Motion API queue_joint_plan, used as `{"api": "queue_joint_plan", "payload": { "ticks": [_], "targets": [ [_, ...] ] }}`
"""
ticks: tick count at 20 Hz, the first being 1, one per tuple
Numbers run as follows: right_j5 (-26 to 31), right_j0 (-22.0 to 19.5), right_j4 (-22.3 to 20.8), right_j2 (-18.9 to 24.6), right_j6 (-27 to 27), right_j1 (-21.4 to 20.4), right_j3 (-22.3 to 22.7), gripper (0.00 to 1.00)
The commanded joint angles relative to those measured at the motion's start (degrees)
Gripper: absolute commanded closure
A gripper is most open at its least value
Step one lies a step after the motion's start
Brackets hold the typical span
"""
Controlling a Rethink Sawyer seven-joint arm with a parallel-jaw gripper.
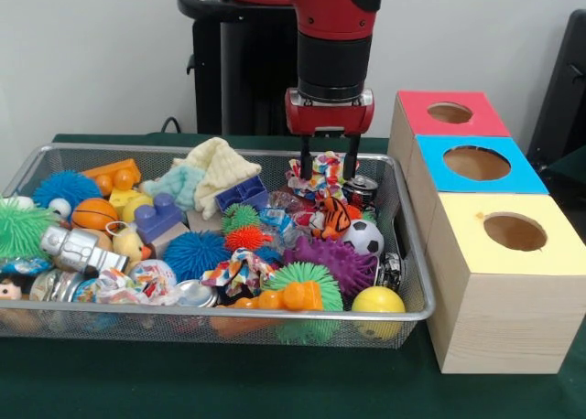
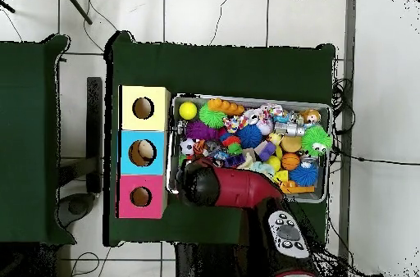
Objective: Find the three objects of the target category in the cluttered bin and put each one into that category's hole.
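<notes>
Wide shallow silver wire-mesh bin [image 1: 414, 254] with metal rim, on green table, heaped with mixed toys. Just beside it, row of three wooden boxes, round hole in each top: red-topped [image 1: 450, 113], blue-topped [image 1: 476, 164], yellow-topped [image 1: 514, 232].
</notes>
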Motion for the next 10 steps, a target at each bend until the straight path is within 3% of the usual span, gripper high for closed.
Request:
{"api": "queue_joint_plan", "payload": {
  "ticks": [1, 10],
  "targets": [
    [7.10, -1.16, 2.80, 3.86, 5.74, -0.66, -8.07, 0.00],
    [11.62, -0.20, 5.00, -0.63, 9.04, -3.44, -9.27, 0.00]
  ]
}}
